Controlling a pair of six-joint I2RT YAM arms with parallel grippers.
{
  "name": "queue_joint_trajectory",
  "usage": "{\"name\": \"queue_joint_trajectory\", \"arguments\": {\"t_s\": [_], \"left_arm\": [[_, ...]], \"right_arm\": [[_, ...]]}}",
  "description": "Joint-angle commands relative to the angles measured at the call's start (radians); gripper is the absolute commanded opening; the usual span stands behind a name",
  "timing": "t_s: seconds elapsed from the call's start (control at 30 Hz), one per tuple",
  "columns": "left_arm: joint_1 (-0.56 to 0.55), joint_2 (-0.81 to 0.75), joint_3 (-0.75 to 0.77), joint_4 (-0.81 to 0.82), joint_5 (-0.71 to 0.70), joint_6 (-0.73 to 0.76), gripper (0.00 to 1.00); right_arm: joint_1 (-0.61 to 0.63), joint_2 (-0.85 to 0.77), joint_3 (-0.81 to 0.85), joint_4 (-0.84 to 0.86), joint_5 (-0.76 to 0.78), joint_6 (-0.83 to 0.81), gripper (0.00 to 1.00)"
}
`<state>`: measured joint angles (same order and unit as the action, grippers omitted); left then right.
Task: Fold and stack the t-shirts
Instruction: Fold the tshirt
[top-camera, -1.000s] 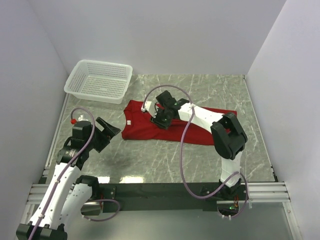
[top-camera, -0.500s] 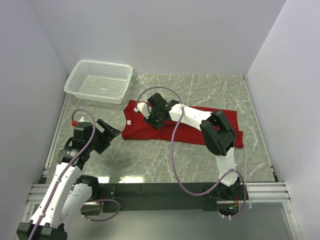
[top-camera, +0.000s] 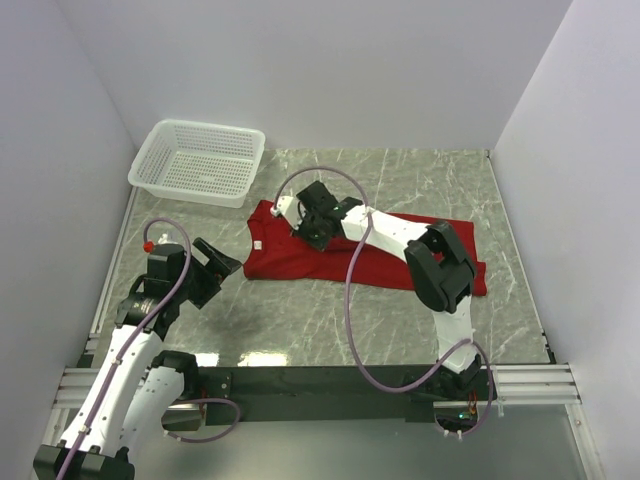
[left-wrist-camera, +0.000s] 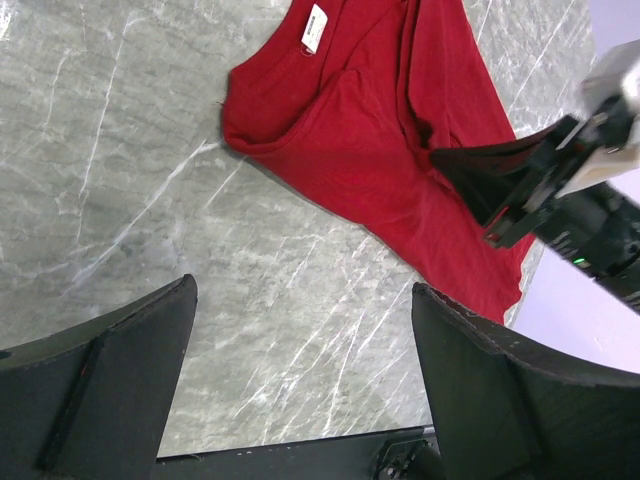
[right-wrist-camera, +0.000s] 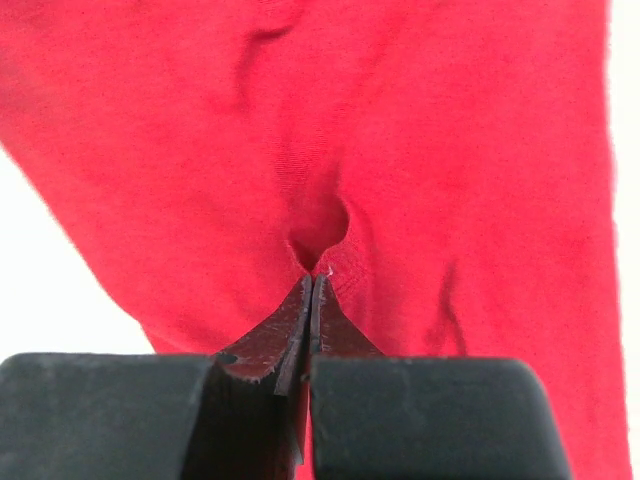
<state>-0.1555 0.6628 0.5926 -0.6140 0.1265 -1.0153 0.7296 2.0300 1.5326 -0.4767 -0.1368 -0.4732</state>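
- Marble, grey-veined, the counter (top-camera: 400, 170) carries everything.
- Deep-red t-shirt (top-camera: 285, 258) lies spread across the counter's middle, collar end to the left and hem running right.
- White mesh basket (top-camera: 210, 127) sits at the far left, just beside the shirt's far-left corner.
- Right arm stretches far-left over the shirt with its wrist low. The right gripper (right-wrist-camera: 312, 280) has its jaws clamped together on a small pucker of red cloth near the collar end.
- Left gripper (left-wrist-camera: 303, 290) hangs at the near left, off the cloth, jaws wide apart and empty.
- Neck label (left-wrist-camera: 314, 27) shows white at the collar.
- The pinch looks thin, so a slow lift and one smooth arc should lay the fold straight without the cloth slipping out.
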Motion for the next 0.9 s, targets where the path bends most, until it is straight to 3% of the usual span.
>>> {"name": "queue_joint_trajectory", "arguments": {"t_s": [0.0, 0.33, 0.47, 0.5, 0.6, 0.67, 0.8, 0.87], "left_arm": [[0.002, -0.008, -0.005, 0.013, 0.009, -0.002, 0.93], [0.002, 0.018, 0.003, 0.029, 0.025, 0.004, 0.93], [0.002, 0.031, 0.004, 0.037, 0.03, 0.009, 0.92], [0.002, 0.037, 0.004, 0.04, 0.033, 0.009, 0.92], [0.002, 0.049, 0.006, 0.046, 0.035, 0.015, 0.92], [0.004, 0.06, 0.004, 0.063, 0.042, 0.021, 0.92], [0.002, 0.113, 0.006, 0.1, 0.068, 0.038, 0.89], [0.002, 0.141, 0.007, 0.12, 0.087, 0.052, 0.86]], "right_arm": [[-0.041, -0.065, 0.058, 0.059, 0.071, 0.044, 0.0], [-0.13, 0.012, 0.138, 0.11, 0.301, 0.162, 0.0], [-0.148, 0.035, 0.146, 0.093, 0.339, 0.182, 0.17], [-0.154, 0.035, 0.144, 0.093, 0.362, 0.191, 0.27], [-0.171, 0.029, 0.141, 0.089, 0.359, 0.208, 0.47], [-0.182, 0.016, 0.141, 0.078, 0.345, 0.211, 0.55], [-0.203, -0.02, 0.136, 0.047, 0.277, 0.217, 0.57], [-0.222, -0.059, 0.132, -0.006, 0.146, 0.2, 0.57]]}}
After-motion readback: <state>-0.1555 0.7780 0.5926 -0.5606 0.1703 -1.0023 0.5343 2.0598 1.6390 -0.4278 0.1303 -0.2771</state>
